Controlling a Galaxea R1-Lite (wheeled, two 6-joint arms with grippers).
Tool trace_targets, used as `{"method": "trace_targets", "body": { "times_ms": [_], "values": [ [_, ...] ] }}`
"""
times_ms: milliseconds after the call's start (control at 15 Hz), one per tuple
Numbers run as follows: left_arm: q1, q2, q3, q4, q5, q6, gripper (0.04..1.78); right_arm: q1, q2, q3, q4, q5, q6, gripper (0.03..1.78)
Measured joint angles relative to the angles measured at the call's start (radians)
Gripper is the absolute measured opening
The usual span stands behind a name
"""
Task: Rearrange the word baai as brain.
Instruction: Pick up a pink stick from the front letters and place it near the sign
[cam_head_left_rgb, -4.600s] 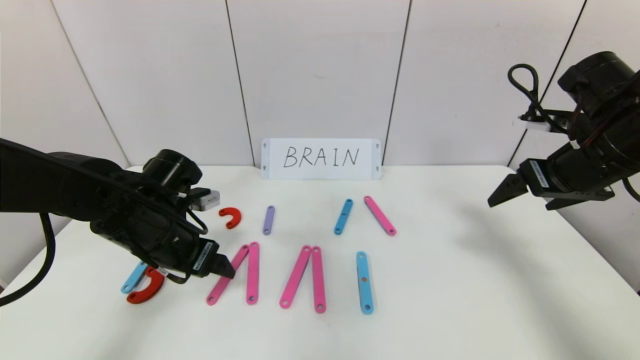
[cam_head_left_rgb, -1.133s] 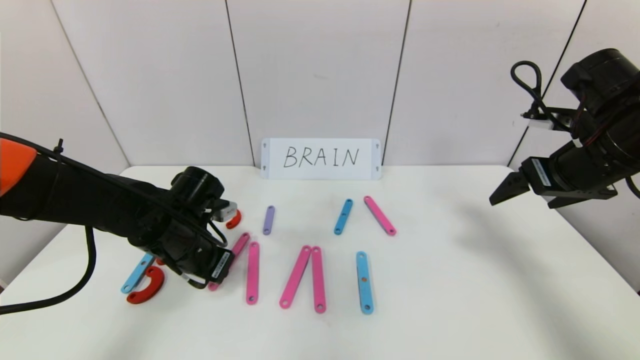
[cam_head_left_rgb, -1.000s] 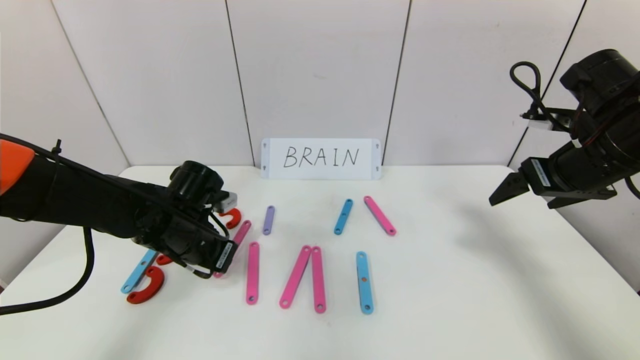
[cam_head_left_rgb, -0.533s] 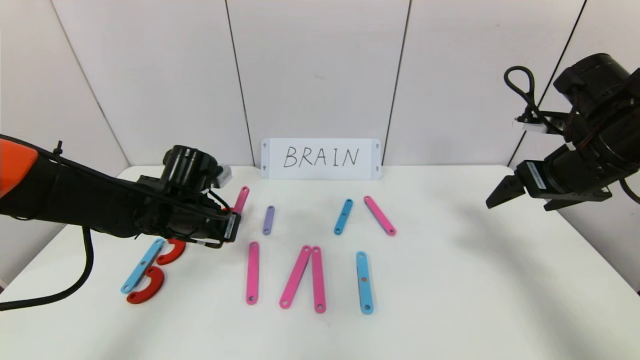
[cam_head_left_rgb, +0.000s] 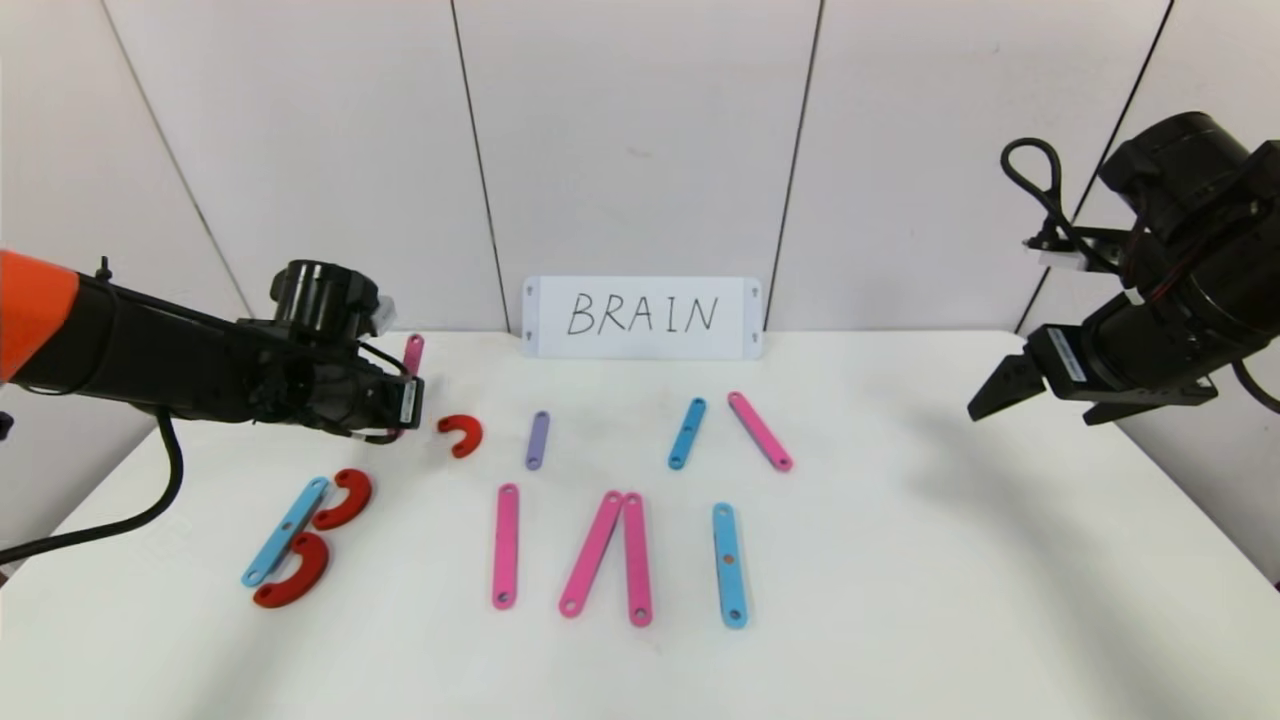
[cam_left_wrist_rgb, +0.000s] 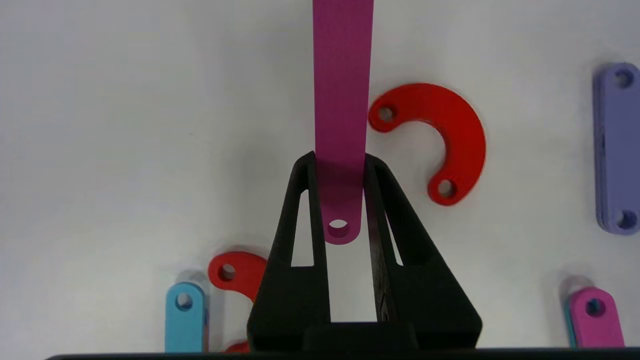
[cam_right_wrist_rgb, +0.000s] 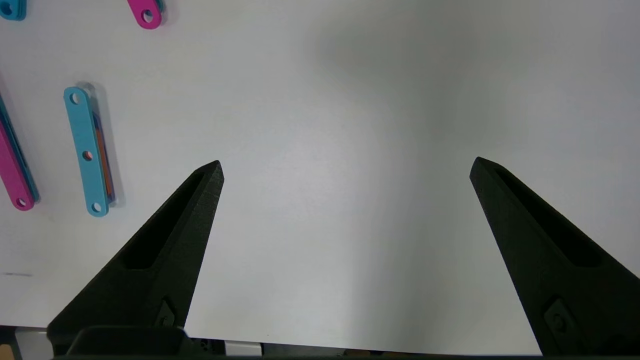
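Observation:
My left gripper (cam_head_left_rgb: 405, 400) is shut on a pink strip (cam_head_left_rgb: 412, 354) and holds it above the table at the back left; in the left wrist view the strip (cam_left_wrist_rgb: 342, 90) sits between the gripper (cam_left_wrist_rgb: 340, 165) fingers. A loose red curve (cam_head_left_rgb: 461, 435) lies just right of it. A light-blue strip (cam_head_left_rgb: 285, 530) with two red curves (cam_head_left_rgb: 342, 498) forms a B at the front left. One pink strip (cam_head_left_rgb: 505, 545), a pink pair shaped like an A (cam_head_left_rgb: 612, 555) and a light-blue strip (cam_head_left_rgb: 729, 565) lie in a row. My right gripper (cam_head_left_rgb: 1040, 390) is open, raised at the right.
A purple strip (cam_head_left_rgb: 537, 440), a light-blue strip (cam_head_left_rgb: 686, 432) and a pink strip (cam_head_left_rgb: 760, 431) lie behind the row. A white card (cam_head_left_rgb: 642, 317) with handwritten BRAIN stands against the back wall. The white table (cam_head_left_rgb: 950, 560) stretches to the right.
My left gripper has lifted the left pink strip off the table and carried it back and to the left. The second red curve of the B now shows. The right arm barely moved.

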Motion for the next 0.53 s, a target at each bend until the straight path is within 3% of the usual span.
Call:
{"method": "trace_targets", "body": {
  "times_ms": [533],
  "values": [
    [0.085, 0.151, -0.166, 0.008, -0.006, -0.025, 0.27, 0.004, 0.001, 0.001, 0.000, 0.000, 0.000, 1.72]
  ]
}}
